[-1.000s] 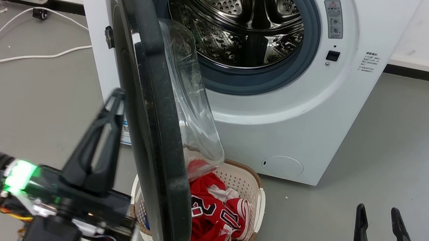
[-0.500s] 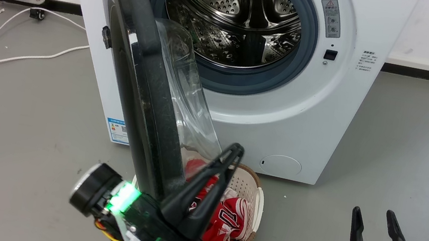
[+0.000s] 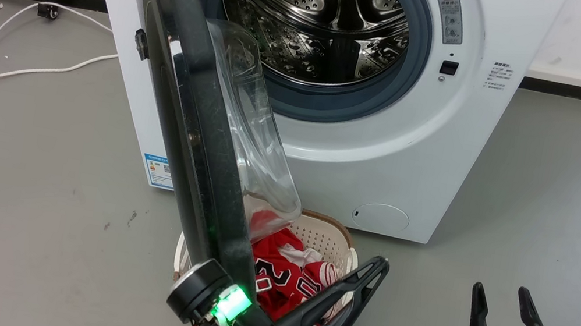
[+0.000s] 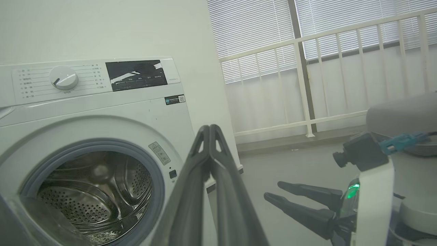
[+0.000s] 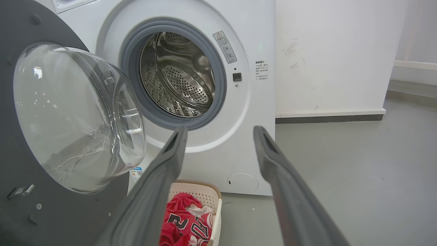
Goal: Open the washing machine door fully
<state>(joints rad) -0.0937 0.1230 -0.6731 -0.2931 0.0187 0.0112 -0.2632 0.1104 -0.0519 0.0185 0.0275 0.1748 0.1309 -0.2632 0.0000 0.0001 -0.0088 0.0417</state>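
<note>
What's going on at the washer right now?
The washing machine door stands swung well out from the white machine, drum exposed. The robot's left gripper, fingers shut on nothing, is low by the door's bottom edge, on its glass side, over a basket of red clothing. The right gripper hangs open, off to the side.

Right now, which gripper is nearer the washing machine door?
Left. The left gripper is close by the lower edge of the washing machine door; the right gripper sits well to its right.
</note>
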